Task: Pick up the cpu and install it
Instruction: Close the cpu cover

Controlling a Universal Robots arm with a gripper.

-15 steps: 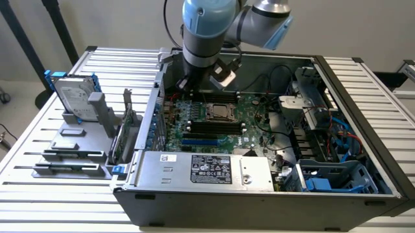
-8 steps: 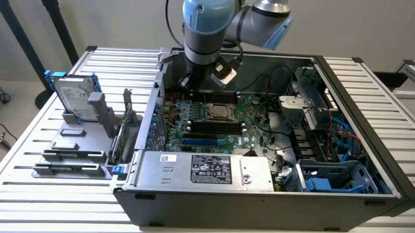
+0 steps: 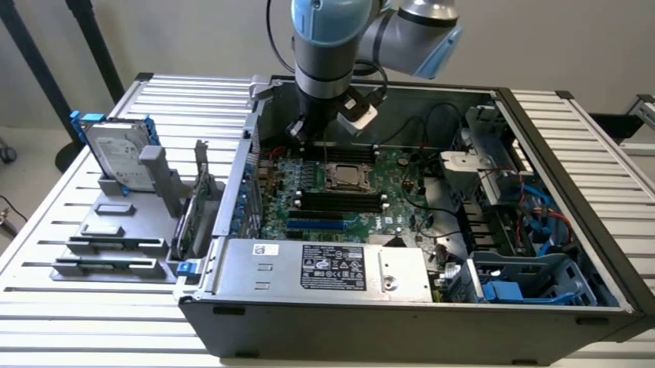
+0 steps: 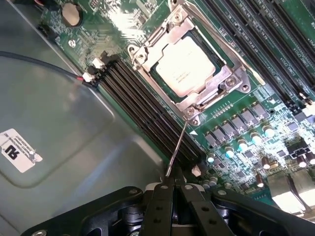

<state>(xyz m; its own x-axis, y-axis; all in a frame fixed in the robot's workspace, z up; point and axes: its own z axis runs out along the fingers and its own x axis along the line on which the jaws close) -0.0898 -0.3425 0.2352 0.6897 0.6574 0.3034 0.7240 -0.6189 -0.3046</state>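
1. The arm reaches down into the open computer case (image 3: 409, 330), which sits on the slatted table (image 3: 61, 307).
2. The end effector (image 3: 304, 135) hangs over the far part of the green motherboard (image 3: 409, 201), just behind the processor socket.
3. In the wrist view the end effector (image 4: 172, 189) has its fingers pressed together, with no gap between them.
4. A thin metal lever (image 4: 177, 147) runs from the socket frame (image 4: 226, 81) to the fingertips. The tips do not pinch its end.
5. The cpu (image 4: 184, 66) lies flat inside the socket, its silver top showing through the opening of the metal frame around it.
6. In the exterior view the cpu (image 3: 348, 175) is near the middle of the board, just in front of the end effector.
7. Black memory slots (image 4: 142, 108) run beside the socket, between it and the grey case wall, which carries a white sticker (image 4: 18, 150).
8. A black cable (image 4: 39, 62) crosses that wall to a connector at the board's edge.
9. The power supply (image 3: 327, 264) fills the near side of the case.
10. At the exterior view's left, outside the case, a hard drive (image 3: 118, 153) with blue rails stands upright in a grey tray (image 3: 113, 245).
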